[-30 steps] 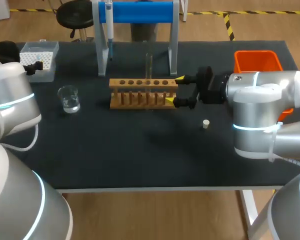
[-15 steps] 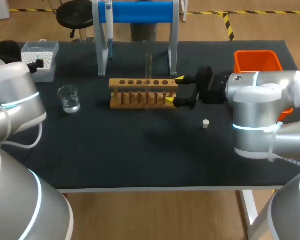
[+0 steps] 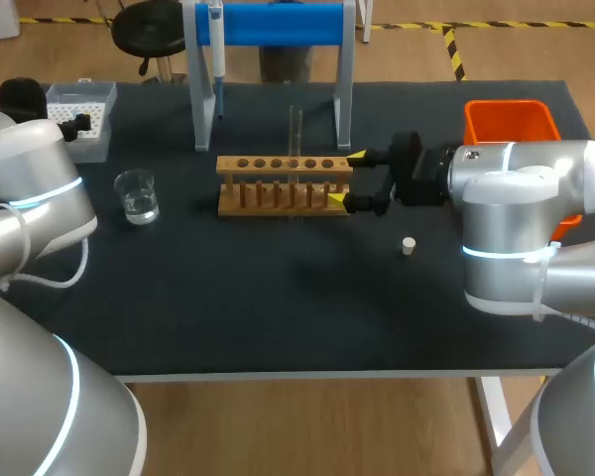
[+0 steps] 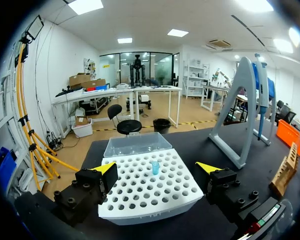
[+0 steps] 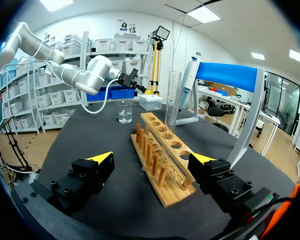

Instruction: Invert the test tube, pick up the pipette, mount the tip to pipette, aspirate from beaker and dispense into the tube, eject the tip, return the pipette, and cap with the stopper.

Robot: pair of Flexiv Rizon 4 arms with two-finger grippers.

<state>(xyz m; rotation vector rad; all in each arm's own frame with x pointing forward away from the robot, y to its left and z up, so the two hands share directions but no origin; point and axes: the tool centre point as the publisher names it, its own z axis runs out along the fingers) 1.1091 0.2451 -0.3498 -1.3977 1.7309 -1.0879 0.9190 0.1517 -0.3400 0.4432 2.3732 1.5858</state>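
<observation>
On the desk (image 3: 278,297), the right end effector (image 3: 346,178) is spread around one end of the wooden rack (image 3: 283,183). The left end effector (image 4: 157,168) is spread astride the tip box (image 4: 150,192). The test tube (image 3: 296,129) stands in the rack, its base hidden. The stopper (image 3: 409,245) lies apart.

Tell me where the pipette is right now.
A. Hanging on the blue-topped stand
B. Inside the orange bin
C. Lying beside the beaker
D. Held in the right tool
A: the pipette hangs upright from the blue-topped stand, behind the wooden rack.
</observation>
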